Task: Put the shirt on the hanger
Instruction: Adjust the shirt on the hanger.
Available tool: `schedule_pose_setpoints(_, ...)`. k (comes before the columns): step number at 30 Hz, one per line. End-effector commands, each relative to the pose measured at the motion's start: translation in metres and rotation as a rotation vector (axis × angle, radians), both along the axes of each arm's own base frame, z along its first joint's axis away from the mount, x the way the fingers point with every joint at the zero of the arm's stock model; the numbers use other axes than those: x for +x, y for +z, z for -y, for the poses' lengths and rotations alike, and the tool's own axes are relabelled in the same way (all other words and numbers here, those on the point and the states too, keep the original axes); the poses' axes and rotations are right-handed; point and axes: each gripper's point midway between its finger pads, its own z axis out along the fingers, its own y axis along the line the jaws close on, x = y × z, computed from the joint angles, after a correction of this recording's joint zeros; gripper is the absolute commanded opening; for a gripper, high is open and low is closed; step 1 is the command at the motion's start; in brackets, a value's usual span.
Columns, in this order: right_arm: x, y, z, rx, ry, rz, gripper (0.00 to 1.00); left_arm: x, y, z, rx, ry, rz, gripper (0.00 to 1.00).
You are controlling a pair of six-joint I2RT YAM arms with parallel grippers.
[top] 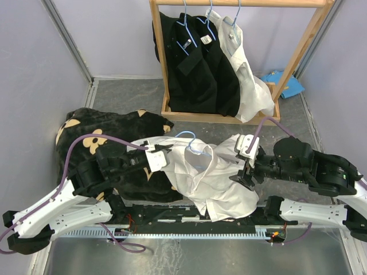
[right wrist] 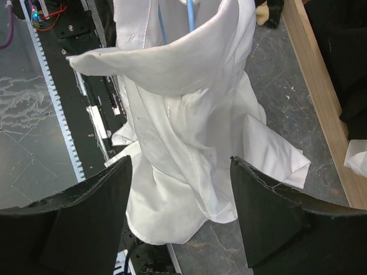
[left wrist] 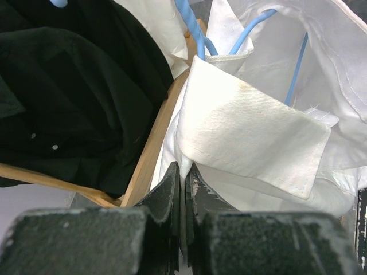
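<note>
Grey surface (top: 321,123), lavender walls (top: 34,69): the shirt (top: 209,177) hangs bunched near the middle of the near edge, between our arms, long axis running toward us, with the hanger (left wrist: 190,28) in its collar. Our left gripper (left wrist: 184,175) is clamped on fabric beside the collar. Our right gripper (right wrist: 180,166) gapes empty, shirt body straight ahead between its jaws. The wooden rack (top: 305,46) stands well aside; the flowered cloth (top: 103,137) lies right beside the shirt, under our left arm.

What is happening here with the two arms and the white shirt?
Two robot arms are handling a white shirt that is between them. The left gripper is shut on the shirt's edge near the collar. A light-blue hanger is already inside the neck, and its hook sticks out at the top. The right gripper is open and faces the hanging cloth without holding it.
</note>
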Motion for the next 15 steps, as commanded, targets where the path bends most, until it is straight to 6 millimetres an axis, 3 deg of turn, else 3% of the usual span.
schedule_pose_setpoints(1,-0.003,0.010,-0.009,0.026,0.058,0.026,0.76,-0.013,0.033,0.005,-0.078,-0.079,0.036,0.03)
schedule_pose_setpoints(15,0.002,-0.014,-0.037,-0.032,0.094,-0.017,0.71,-0.031,0.055,0.008,-0.113,-0.172,0.054,0.03)
